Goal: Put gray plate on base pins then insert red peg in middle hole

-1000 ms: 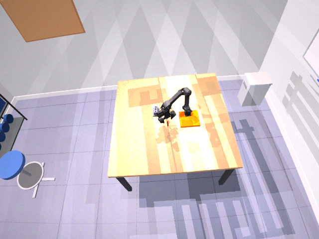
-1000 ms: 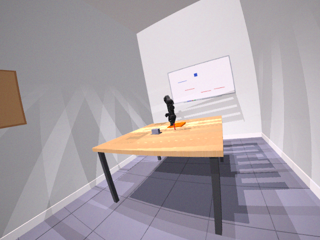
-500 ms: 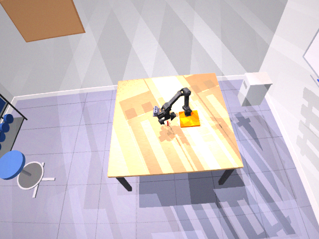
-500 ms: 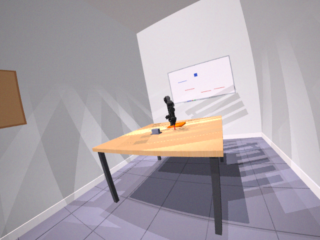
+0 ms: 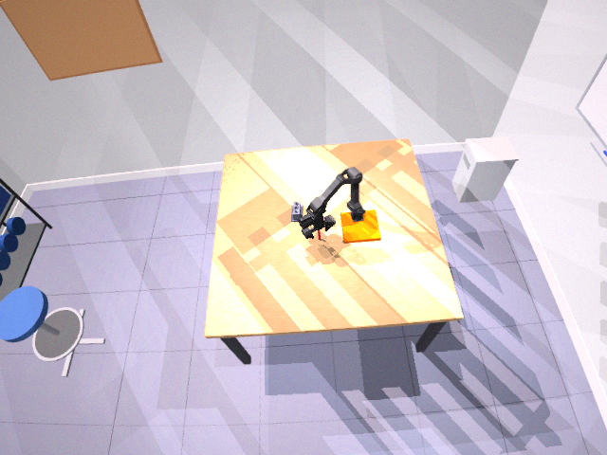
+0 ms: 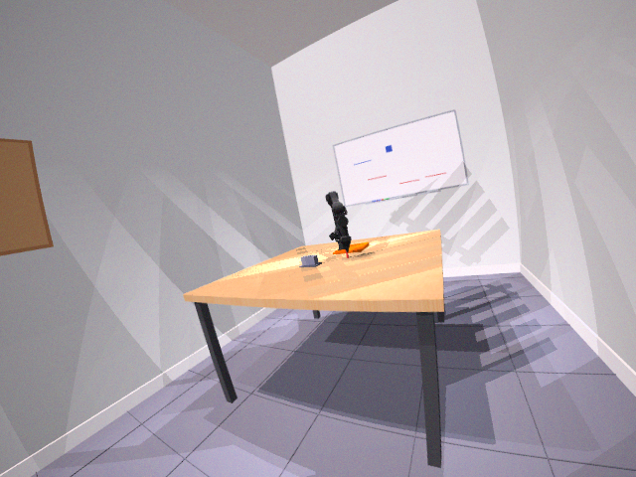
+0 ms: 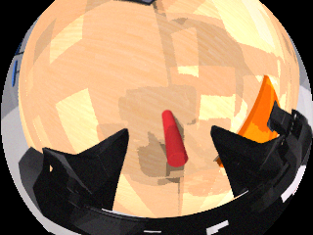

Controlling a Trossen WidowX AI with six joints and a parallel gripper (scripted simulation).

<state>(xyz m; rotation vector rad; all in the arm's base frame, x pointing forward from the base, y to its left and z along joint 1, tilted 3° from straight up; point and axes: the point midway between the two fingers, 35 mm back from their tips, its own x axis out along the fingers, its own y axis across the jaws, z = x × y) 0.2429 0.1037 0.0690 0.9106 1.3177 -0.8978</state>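
Note:
The gray plate (image 5: pixel 297 212) (image 6: pixel 309 259) sits on the base (image 6: pixel 310 265) left of the arm. It looks flat, but the pins are too small to make out; only a dark edge of this assembly (image 7: pixel 142 1) shows at the top of the wrist view. The red peg (image 5: pixel 319 235) (image 6: pixel 347 254) (image 7: pixel 174 142) stands upright on the table, apart from the plate. My gripper (image 5: pixel 319 228) (image 7: pixel 170 128) is open above the table. In the wrist view the peg shows between the two fingers, with a gap on each side and touching neither.
An orange slab (image 5: pixel 359 231) (image 6: pixel 358 248) (image 7: pixel 256 124) lies under the arm's foot, to the right of the peg in the top view. The wooden table (image 5: pixel 294 294) (image 6: pixel 370 287) carries everything. A blue stool (image 5: pixel 22 313) stands on the floor away from the table.

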